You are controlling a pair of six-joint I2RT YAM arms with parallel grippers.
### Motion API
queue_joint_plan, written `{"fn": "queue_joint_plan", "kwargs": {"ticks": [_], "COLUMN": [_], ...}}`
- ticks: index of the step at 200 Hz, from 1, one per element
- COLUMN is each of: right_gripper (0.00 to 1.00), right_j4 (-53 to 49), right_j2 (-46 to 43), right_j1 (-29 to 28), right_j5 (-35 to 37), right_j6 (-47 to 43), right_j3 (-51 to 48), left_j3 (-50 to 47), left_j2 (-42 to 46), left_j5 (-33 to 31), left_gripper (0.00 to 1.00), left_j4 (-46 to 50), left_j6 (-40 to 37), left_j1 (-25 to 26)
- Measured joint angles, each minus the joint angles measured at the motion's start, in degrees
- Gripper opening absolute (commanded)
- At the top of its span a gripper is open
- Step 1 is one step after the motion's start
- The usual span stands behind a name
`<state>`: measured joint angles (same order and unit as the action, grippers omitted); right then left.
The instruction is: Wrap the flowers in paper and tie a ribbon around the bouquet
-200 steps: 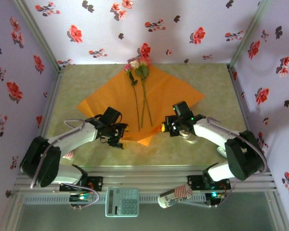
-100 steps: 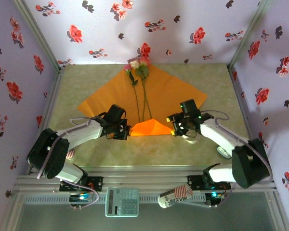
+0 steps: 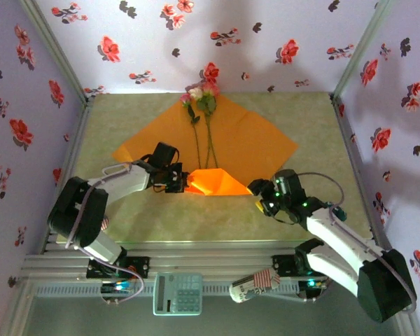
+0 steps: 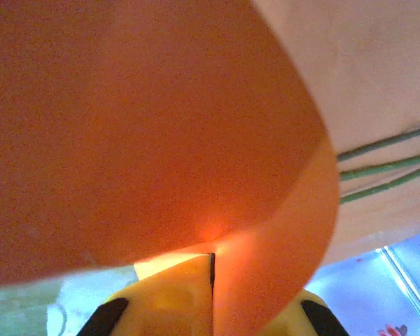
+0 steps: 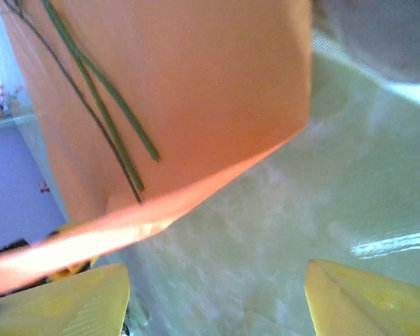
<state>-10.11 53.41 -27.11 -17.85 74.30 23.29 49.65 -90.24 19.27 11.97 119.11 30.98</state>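
Observation:
The orange paper (image 3: 248, 140) lies spread on the table, its near corner folded up into a flap (image 3: 217, 182). My left gripper (image 3: 178, 183) is shut on that flap's left end; in the left wrist view the yellow fingers (image 4: 175, 294) pinch the sheet (image 4: 147, 126). The flowers (image 3: 199, 94) lie on the paper with their heads at the far corner, and the stems (image 3: 208, 143) run toward the flap. My right gripper (image 3: 261, 197) stands open, off the paper's near right edge. Its fingers (image 5: 56, 301) hold nothing, and the paper (image 5: 196, 84) and stems (image 5: 101, 98) lie ahead. The ribbon is out of view.
Purple flower-print walls close the green table (image 3: 315, 126) on three sides. A calculator (image 3: 177, 292) and a red-striped roll (image 3: 255, 285) lie on the near rail. Bare table lies left and right of the sheet.
My left gripper shut on the paper's near corner and drew it over the stem ends. My right gripper opened, let go of the paper and drew back to the near right.

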Motion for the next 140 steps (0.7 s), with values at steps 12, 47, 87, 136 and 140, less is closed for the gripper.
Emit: {"fn": "queue_joint_plan", "kwargs": {"ticks": [12, 47, 87, 136, 140], "right_gripper": [0.66, 0.66, 0.62, 0.82, 0.83], "right_j4": [1.9, 1.4, -1.9, -10.7, -10.5], "right_j2": [1.1, 8.9, 15.2, 17.9, 18.0], "right_j1": [-2.1, -7.9, -9.2, -7.9, -7.5], "right_j5": [0.2, 1.4, 1.6, 2.5, 2.1], "right_j6": [0.0, -5.7, -21.2, -61.6, -65.0], "right_j3": [0.0, 7.0, 21.0, 31.3, 30.7], "left_j3": [0.9, 1.7, 1.8, 3.8, 3.9], "left_j2": [0.0, 0.4, 0.5, 0.5, 0.5], "left_j5": [0.7, 1.6, 2.1, 2.4, 2.4], "left_gripper": [0.0, 0.0, 0.0, 0.0, 0.0], "left_j4": [0.5, 3.1, 4.3, 5.8, 5.9], "left_j6": [0.0, -0.7, -1.2, -3.1, -3.1], "left_j1": [-0.5, -1.4, -2.4, -3.0, -3.0]}}
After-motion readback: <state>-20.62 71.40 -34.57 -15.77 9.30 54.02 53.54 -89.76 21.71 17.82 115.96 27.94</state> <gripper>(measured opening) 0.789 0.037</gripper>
